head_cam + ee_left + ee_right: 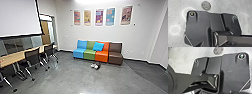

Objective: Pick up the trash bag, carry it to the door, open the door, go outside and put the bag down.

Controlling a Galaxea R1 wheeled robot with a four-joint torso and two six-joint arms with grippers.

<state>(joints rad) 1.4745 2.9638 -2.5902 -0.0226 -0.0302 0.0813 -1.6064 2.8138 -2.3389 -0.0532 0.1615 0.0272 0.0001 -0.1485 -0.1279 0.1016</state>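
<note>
Wall posters above the sofa are unreadable; I cannot tell either pincer's state.

The plate is dark grey with round, pale-rimmed fittings — the jointed bar wears a silvery ring.

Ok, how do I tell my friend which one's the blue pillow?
Find the couch of coloured seats by the wall, under the row of posters. The pillow leans where the green back meets the orange back. It's a bright blue square, smaller than the blue seat at the couch's end.
</note>
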